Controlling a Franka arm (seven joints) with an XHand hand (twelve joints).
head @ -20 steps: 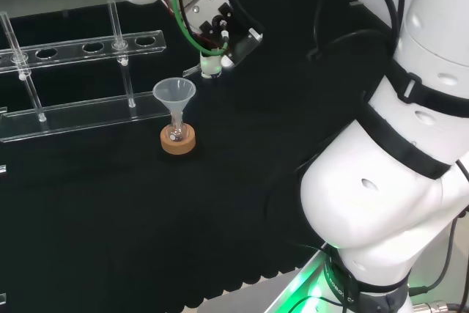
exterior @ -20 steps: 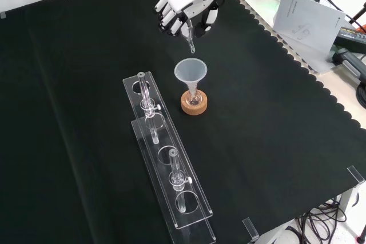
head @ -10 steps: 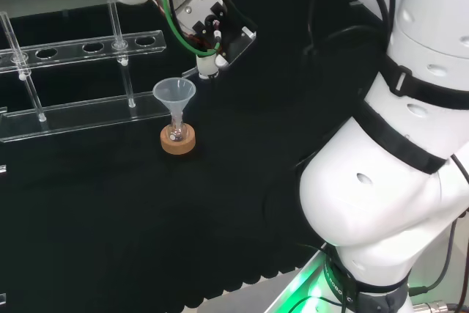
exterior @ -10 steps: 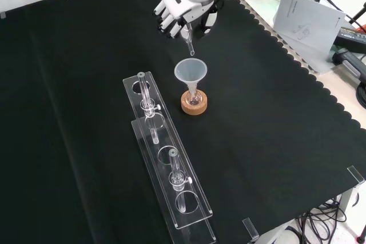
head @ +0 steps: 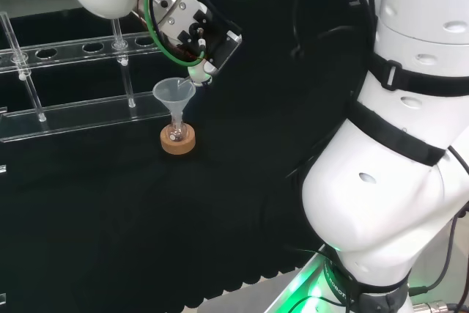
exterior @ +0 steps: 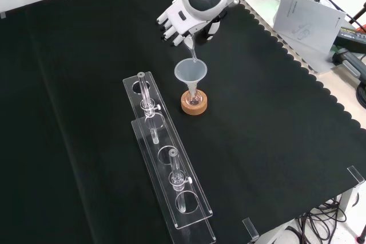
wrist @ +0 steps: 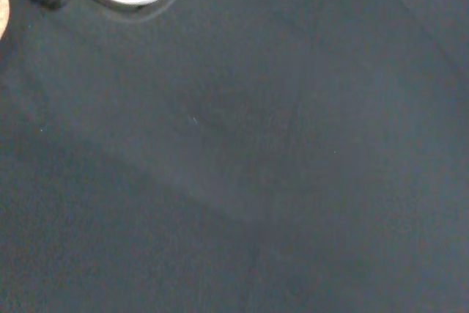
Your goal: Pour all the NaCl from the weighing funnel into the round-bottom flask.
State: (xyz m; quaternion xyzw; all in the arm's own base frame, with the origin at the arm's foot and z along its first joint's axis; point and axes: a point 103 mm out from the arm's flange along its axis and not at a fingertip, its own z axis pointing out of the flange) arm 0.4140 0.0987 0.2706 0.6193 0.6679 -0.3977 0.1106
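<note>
Hand (exterior: 182, 20), fingers curled round weighing funnel (exterior: 191, 50), has moved in since a second ago; spout tip now over plastic funnel (exterior: 190, 72) on round-bottom flask (exterior: 194, 99), near bench's middle.

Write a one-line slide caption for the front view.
The hand tips a weighing funnel into the plastic funnel seated in a small flask on a cork ring.

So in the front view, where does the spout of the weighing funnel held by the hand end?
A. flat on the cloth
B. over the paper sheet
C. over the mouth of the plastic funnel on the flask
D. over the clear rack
C: the weighing funnel slants from the hand down to the rim of the plastic funnel.
</note>
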